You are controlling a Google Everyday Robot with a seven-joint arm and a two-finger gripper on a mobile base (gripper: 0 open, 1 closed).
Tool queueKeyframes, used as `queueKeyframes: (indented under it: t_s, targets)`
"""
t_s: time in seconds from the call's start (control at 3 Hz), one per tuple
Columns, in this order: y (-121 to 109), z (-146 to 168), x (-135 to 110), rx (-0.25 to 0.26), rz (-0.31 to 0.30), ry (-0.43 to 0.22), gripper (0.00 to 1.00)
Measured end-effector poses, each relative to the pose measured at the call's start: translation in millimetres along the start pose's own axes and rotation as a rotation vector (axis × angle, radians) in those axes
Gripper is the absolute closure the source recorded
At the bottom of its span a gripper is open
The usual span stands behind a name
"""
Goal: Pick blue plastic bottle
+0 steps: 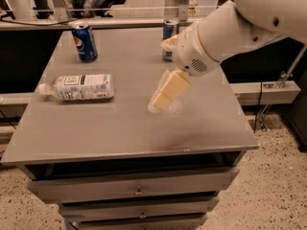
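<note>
The blue plastic bottle (82,86) lies on its side on the left part of the grey table (120,128). It is clear, with a white-and-blue label, and its white cap points left. My gripper (160,101) hangs on the white arm over the middle of the table and points down and left. It is to the right of the bottle, well apart from it, and holds nothing that I can see.
A blue Pepsi can (85,42) stands at the back left. A slim blue-silver can (168,36) stands at the back middle, partly hidden behind my arm. Drawers (136,190) are under the tabletop. A ledge and a cable run along the right side.
</note>
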State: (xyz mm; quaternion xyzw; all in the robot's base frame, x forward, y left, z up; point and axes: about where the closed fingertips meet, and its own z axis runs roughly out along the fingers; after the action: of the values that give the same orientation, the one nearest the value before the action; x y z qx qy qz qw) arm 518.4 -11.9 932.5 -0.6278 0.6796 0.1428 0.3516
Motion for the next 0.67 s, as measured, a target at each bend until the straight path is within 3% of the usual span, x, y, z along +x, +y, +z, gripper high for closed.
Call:
queueKeyframes:
  t_s: [0.33, 0.67]
  targets:
    - [-9, 7, -4, 0.041, 0.018, -0.058, 0.0]
    - [-36, 34, -16, 0.092, 0.047, -0.159, 0.0]
